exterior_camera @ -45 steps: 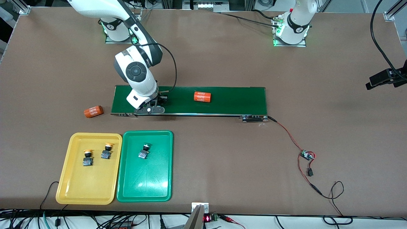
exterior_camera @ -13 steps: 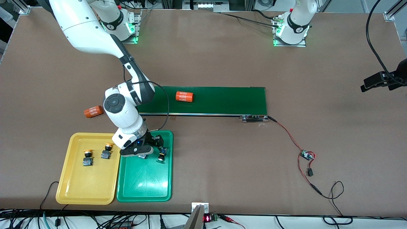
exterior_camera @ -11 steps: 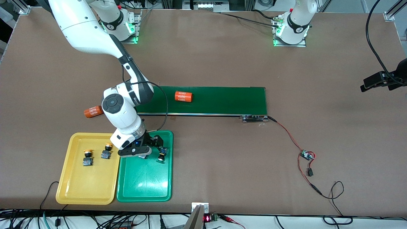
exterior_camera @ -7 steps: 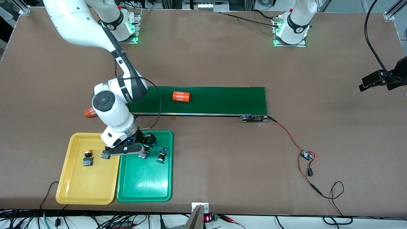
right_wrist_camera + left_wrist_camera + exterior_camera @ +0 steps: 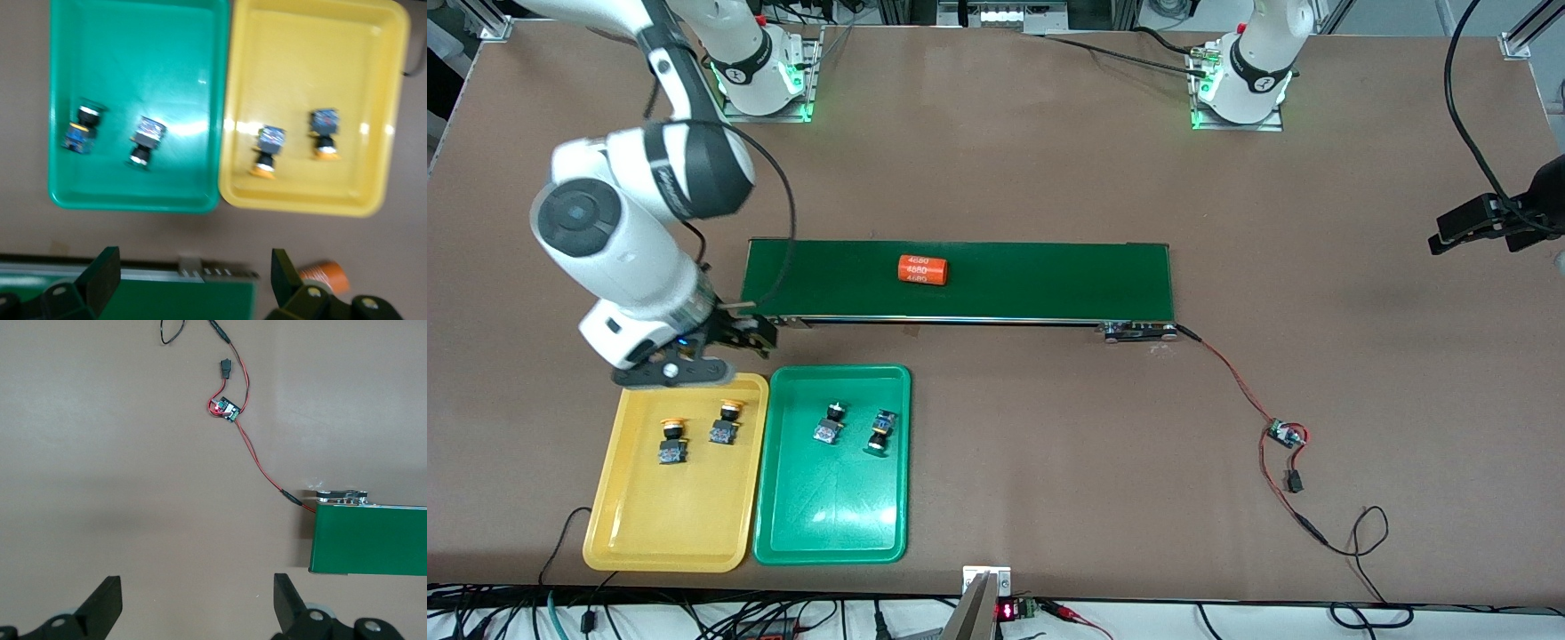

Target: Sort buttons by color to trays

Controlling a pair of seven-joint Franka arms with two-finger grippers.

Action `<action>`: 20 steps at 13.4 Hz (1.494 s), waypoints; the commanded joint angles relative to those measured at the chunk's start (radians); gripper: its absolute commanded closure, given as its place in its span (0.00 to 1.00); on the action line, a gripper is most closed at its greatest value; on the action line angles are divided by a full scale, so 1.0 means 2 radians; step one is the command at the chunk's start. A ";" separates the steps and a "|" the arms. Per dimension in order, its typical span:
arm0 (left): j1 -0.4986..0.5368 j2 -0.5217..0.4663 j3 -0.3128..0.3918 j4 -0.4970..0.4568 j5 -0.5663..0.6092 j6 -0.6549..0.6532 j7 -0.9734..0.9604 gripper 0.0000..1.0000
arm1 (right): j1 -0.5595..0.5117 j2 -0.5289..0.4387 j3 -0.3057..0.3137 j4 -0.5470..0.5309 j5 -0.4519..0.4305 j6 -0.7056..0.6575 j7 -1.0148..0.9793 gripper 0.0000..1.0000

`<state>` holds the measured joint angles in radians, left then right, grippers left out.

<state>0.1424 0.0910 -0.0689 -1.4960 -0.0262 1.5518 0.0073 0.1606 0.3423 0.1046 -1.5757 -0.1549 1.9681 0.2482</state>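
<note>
buttons: four in all, every one in a tray; two yellow-capped [image 5: 672,441] [image 5: 726,423] in the yellow tray [image 5: 640,542], two green [image 5: 830,423] [image 5: 880,432] in the green tray [image 5: 831,547], each pair near its tray's 12 o'clock end, apart from each other
trays: side by side, rims touching or nearly so, at 6 o'clock of the belt [image 5: 1049,280]
right gripper [image 5: 720,348]: up in the air over the bare table between the belt's end and the yellow tray's 12 o'clock rim; fingers spread wide, nothing between them
left gripper [image 5: 193,603]: waits aloft toward its own end of the table; fingers spread, empty; its view takes in the belt's end and the small board [image 5: 225,407] on red wires
step in hand: retreat after the last drop; judged done with sorting, colours match trays
how to do it well: lift straight and clear of the rims, keep fingers apart, do not sweep low over the trays
belt: one orange cylinder [image 5: 922,268] lies on it; not a button, leave it
change since 0.5 s ago: right gripper has gone from low over the two trays' shared rim, up and toward 11 o'clock; cylinder has crept along the belt toward the right arm's end; buttons unmoved
</note>
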 commanded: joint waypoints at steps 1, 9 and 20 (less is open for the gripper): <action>0.005 -0.009 -0.004 -0.004 -0.005 -0.002 0.001 0.00 | -0.038 -0.060 0.005 -0.025 0.008 -0.047 -0.039 0.00; 0.004 -0.009 -0.005 -0.004 -0.003 0.002 0.002 0.00 | -0.091 -0.121 0.005 -0.021 0.040 -0.110 -0.067 0.00; 0.004 -0.009 -0.005 -0.003 -0.002 0.007 0.002 0.00 | -0.093 -0.117 0.004 -0.009 0.039 -0.154 -0.095 0.00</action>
<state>0.1429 0.0882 -0.0718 -1.4961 -0.0262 1.5545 0.0073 -0.0132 0.1179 0.1068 -1.5997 -0.0875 1.6781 0.1058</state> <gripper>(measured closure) 0.000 0.000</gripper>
